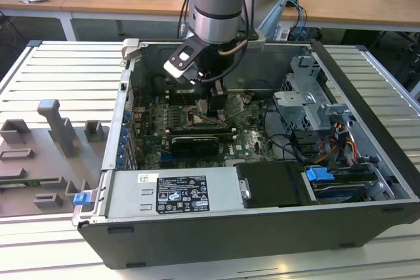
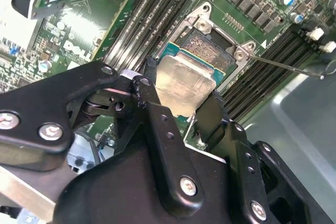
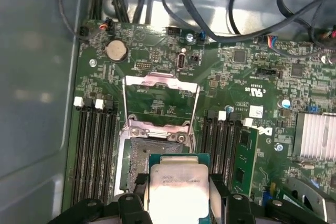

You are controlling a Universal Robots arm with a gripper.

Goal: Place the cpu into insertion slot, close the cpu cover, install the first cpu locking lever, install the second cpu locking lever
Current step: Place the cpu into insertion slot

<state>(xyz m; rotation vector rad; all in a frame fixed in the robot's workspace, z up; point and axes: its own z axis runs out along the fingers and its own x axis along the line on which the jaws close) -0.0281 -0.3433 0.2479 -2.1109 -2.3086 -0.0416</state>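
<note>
- In the exterior view, the gripper (image 1: 211, 104) hung low inside the open computer case (image 1: 367, 96), close above the insertion slot (image 1: 205, 120) on the green board.
- In the second wrist view, the black fingers (image 2: 157, 119) were clamped on opposite edges of the cpu (image 2: 184, 83). It was held partly over the slot and did not look seated. A thin locking lever (image 2: 286, 66) stuck out free.
- In the first wrist view, the cpu cover (image 3: 157, 81) stood flipped open beyond the slot, with the dark socket bare. The work looked to be at the first step, placement. Seating would call for squaring the chip with the socket rim and setting it down flat.
</note>
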